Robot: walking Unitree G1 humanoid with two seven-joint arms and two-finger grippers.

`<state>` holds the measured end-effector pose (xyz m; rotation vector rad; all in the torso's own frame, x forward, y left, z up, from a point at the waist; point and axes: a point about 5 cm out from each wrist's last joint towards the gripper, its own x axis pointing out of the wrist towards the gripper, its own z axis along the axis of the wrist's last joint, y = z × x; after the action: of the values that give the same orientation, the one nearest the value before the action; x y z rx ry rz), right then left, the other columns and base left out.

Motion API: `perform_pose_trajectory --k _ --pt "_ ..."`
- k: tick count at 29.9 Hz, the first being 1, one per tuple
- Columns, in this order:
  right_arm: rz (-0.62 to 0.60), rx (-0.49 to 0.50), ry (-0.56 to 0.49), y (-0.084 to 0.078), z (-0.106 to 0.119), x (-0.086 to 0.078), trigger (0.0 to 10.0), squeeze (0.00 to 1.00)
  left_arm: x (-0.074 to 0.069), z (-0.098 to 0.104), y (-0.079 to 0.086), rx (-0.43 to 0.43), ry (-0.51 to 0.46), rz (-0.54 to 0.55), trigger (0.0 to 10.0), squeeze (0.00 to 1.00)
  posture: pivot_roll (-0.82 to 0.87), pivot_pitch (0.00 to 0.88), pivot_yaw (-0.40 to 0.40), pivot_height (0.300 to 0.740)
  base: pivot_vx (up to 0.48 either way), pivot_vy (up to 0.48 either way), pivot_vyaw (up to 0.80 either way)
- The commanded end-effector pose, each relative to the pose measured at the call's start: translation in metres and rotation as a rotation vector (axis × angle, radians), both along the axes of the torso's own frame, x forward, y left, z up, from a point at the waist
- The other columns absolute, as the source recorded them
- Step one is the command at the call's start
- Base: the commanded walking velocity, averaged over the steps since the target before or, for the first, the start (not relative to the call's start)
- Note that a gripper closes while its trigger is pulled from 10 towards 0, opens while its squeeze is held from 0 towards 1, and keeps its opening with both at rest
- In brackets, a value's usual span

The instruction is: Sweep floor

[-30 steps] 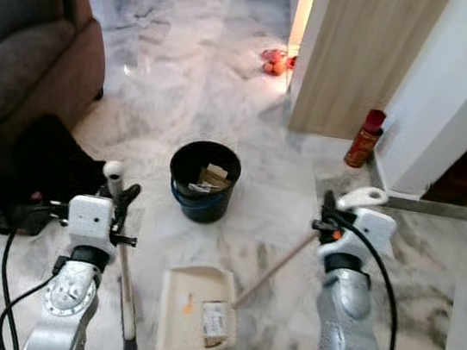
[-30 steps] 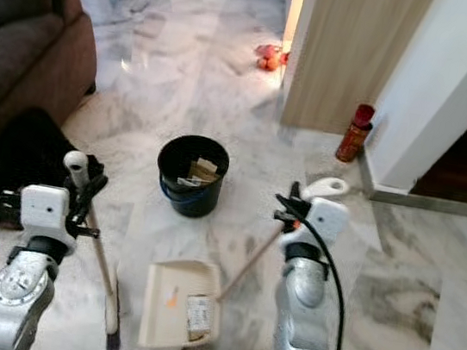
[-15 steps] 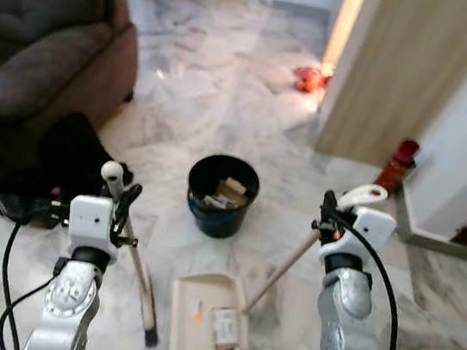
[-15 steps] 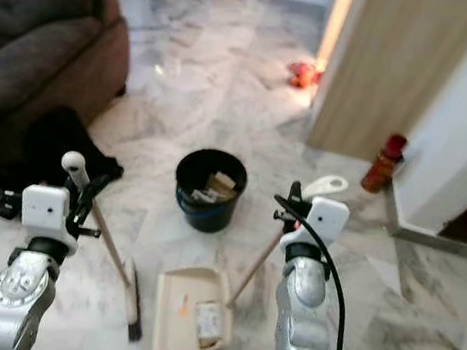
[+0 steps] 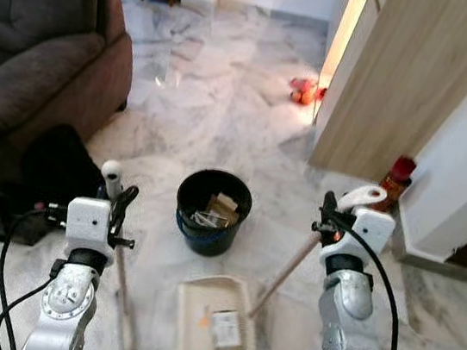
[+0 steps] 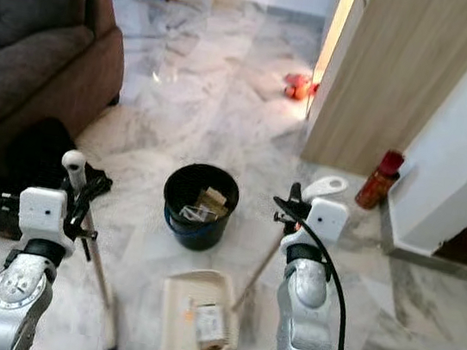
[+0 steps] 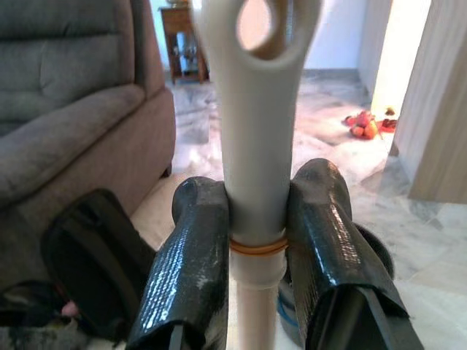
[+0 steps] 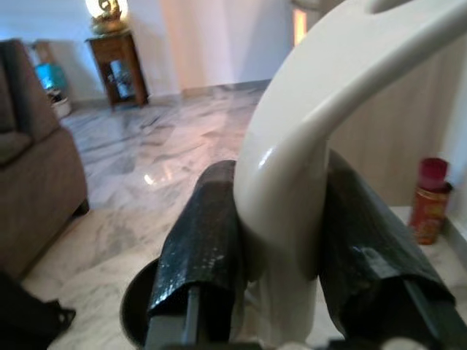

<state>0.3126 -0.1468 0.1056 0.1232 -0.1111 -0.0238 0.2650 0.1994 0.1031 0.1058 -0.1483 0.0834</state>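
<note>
My left gripper (image 7: 255,240) is pinching the broom (image 5: 119,276) just below its handle's top loop, one finger on each side; the shaft slopes down from it to the floor (image 5: 221,77). My right gripper (image 8: 277,240) is clamped on the dustpan (image 5: 214,322) handle's curved grip, with the pole running down toward my left to the pan flat on the marble, debris (image 5: 226,332) inside. Ahead, between both grippers, stands the black bin (image 5: 212,211), holding scraps. Sofa (image 5: 43,44) beyond my left gripper, red can (image 5: 396,180) beyond my right.
</note>
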Motion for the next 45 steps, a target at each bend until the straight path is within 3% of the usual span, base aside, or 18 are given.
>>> perform_pose_trajectory --k 1,13,33,45 --pt "-0.003 0.049 -0.046 0.001 0.009 0.002 10.0 0.0 0.003 0.011 -0.003 0.022 -0.053 -0.016 10.0 0.0 0.12 0.072 -0.015 0.74 0.319 0.0 0.0" --pt "-0.007 0.05 -0.051 0.0 0.01 0.002 10.0 0.0 0.003 0.009 -0.006 0.025 -0.047 -0.039 10.0 0.0 0.12 0.056 -0.01 0.74 0.281 0.0 0.0" --pt "-0.005 0.025 -0.074 -0.011 0.014 -0.004 10.0 0.0 -0.002 0.003 -0.007 0.045 -0.034 -0.055 10.0 0.0 0.11 0.068 -0.017 0.74 0.0 0.0 0.0" --pt "-0.007 0.015 -0.201 -0.018 0.054 -0.013 10.0 0.0 -0.015 -0.007 0.012 0.079 0.008 -0.011 10.0 0.0 0.11 0.079 -0.011 0.74 0.0 0.0 0.0"
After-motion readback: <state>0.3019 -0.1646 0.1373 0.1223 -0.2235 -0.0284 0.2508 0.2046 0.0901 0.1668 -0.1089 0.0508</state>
